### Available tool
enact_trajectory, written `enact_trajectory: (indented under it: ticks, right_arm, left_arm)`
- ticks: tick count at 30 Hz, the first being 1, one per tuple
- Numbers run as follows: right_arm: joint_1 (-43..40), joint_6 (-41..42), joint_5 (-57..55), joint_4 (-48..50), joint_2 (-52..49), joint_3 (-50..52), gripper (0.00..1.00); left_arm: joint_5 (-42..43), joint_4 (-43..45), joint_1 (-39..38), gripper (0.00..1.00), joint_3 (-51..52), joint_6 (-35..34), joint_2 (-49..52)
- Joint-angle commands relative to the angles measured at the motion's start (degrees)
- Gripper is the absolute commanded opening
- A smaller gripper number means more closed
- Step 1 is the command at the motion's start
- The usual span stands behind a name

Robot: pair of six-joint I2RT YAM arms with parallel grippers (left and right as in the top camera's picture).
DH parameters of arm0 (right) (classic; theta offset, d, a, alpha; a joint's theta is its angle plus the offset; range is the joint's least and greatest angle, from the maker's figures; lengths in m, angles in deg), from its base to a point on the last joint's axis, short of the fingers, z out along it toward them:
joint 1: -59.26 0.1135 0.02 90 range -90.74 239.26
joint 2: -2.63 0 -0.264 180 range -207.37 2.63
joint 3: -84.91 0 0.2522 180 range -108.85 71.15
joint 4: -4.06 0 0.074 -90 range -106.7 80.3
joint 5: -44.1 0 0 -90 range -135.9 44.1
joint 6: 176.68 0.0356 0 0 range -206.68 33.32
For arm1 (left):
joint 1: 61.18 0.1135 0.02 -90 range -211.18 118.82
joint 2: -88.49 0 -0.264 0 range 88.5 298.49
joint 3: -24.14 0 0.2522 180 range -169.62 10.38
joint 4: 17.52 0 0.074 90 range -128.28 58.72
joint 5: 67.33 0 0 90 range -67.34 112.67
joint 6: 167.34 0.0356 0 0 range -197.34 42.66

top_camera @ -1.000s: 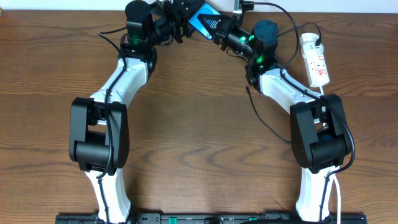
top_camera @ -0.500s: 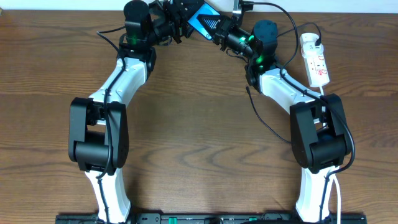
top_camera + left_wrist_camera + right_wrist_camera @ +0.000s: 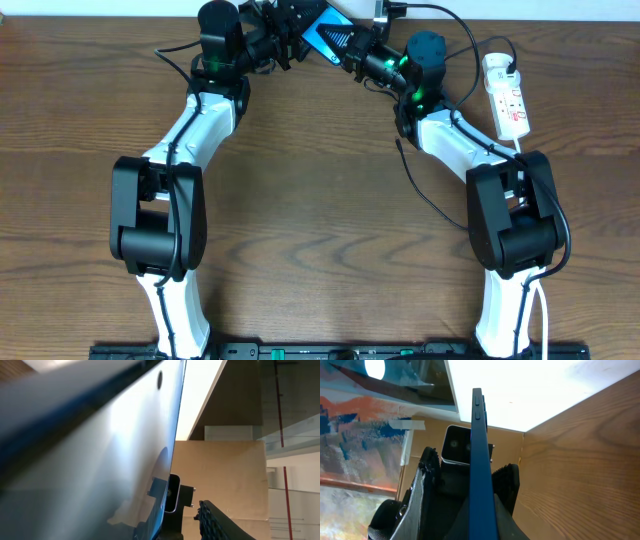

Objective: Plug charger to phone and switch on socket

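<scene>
Phone [image 3: 325, 30] is up off the table [image 3: 320, 210] at its 12 o'clock edge, btwn both grippers. In the overhead view its long axis runs approx 10-to-4 o'clock, blue screen tilted up twd the camera. The 10 end points at L gripper [image 3: 291, 28], the 4 end at R gripper [image 3: 352, 46]. R wrist view has it edge-on, side buttons showing, edge running straight down to the frame bottom.

R gripper jaws closed, apparently pinching the phone's 4 o'clock end; own pads not clearly seen. L gripper abt half spread: its fingers [image 3: 508, 477] stand either side of the phone w/ a gap on one side, so not clamped. Can't tell if a pad touches.

Charger [image 3: 400, 148]: thin black cable, loose tip on table at 5 o'clock from phone, beside R arm, apart from phone. Socket [image 3: 508, 97] lies at 3–4 o'clock, long axis approx 12-to-6.
</scene>
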Motion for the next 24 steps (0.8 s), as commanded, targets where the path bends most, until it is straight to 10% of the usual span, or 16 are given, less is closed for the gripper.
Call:
enact_trajectory:
  ticks: [1, 24]
  right_arm:
    - [3.74, -1.33, 7.15, -1.40, -0.83, 0.11, 0.01]
    - [3.85, 2.01, 9.97, -3.76, -0.83, 0.11, 0.01]
  left_arm:
    - [5.53, 1.99, -1.53, 0.47, -0.76, 1.05, -1.60]
    - [6.23, 5.64, -1.38, 0.46, -0.76, 3.63, -1.60]
